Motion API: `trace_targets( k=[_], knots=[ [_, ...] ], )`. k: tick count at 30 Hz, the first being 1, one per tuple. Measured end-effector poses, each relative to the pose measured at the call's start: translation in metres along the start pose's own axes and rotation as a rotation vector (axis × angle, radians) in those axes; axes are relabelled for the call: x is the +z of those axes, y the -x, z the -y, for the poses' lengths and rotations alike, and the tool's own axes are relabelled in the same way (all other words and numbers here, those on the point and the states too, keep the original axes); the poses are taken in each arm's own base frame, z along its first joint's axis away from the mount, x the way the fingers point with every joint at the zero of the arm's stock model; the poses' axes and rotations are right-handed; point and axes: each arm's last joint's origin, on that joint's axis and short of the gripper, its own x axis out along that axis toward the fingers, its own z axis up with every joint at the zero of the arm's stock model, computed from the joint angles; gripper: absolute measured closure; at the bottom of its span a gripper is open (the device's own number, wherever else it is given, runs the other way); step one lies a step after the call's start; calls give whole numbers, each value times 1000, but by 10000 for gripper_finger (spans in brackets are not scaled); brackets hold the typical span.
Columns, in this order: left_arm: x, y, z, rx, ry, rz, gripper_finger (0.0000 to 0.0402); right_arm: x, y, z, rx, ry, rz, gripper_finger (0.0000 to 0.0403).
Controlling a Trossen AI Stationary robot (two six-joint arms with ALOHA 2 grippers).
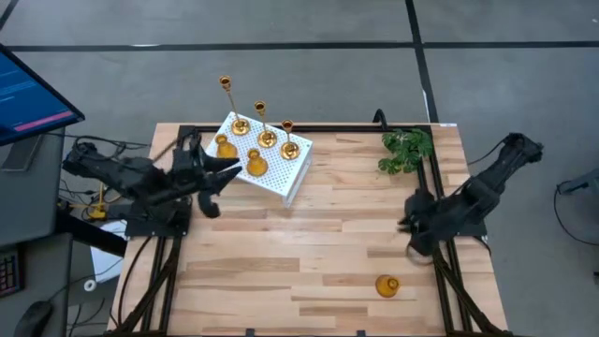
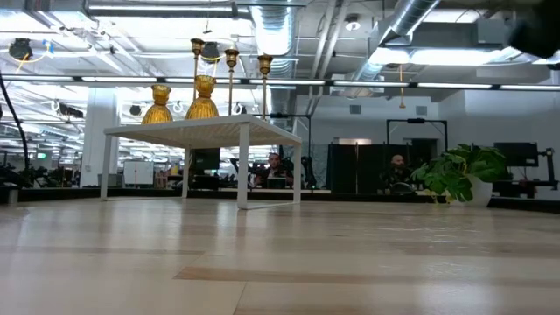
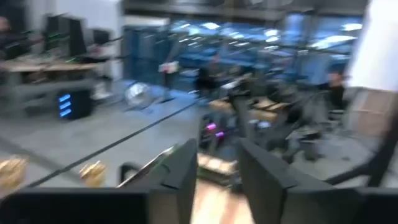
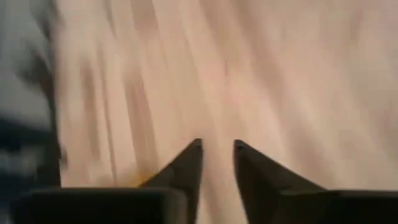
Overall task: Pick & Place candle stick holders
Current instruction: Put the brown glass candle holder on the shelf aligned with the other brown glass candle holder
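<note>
A small white stand (image 1: 281, 173) sits at the table's far left. On it are three tall thin-stemmed gold candle stick holders (image 1: 260, 122) (image 2: 230, 83) and two short bell-shaped ones (image 1: 255, 166) (image 2: 202, 98). Another short gold holder (image 1: 387, 285) stands alone on the wood near the front right. My left gripper (image 1: 227, 169) (image 3: 217, 165) hovers raised beside the stand's left side, open, nothing between its fingers. My right gripper (image 1: 412, 241) (image 4: 217, 152) is over the table's right part, tipped down toward the wood, open and empty, some way behind the lone holder.
A green leafy plant (image 1: 406, 150) (image 2: 459, 175) stands at the far right corner. A monitor (image 1: 28, 94) and cables lie off the table's left side. Bare wood spreads across the table's middle and front (image 1: 281, 262).
</note>
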Motion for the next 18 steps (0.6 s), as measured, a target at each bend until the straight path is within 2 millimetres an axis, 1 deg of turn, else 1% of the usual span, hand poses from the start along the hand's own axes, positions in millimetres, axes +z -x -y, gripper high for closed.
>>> trace_targets(
  k=[3,5,6,8,9,12,18],
  knots=[
    [14,3,2,-124,-7,32,344,-9,-17,-12,-45,-25,-306,261],
    [22,4,4,-214,-5,53,383,-14,-27,-21,-33,-34,-477,217],
    [26,6,4,-254,2,66,391,-16,-31,-25,-19,-39,-548,197],
    [35,8,3,-311,28,88,394,-21,-37,-33,17,-46,-657,170],
    [39,10,2,-333,45,101,396,-22,-39,-36,28,-53,-682,162],
    [50,18,-5,-410,76,140,399,-25,-42,-46,64,-52,-672,156],
    [60,39,-23,-534,178,158,398,-32,-45,-59,52,-82,-616,158]
  ],
)
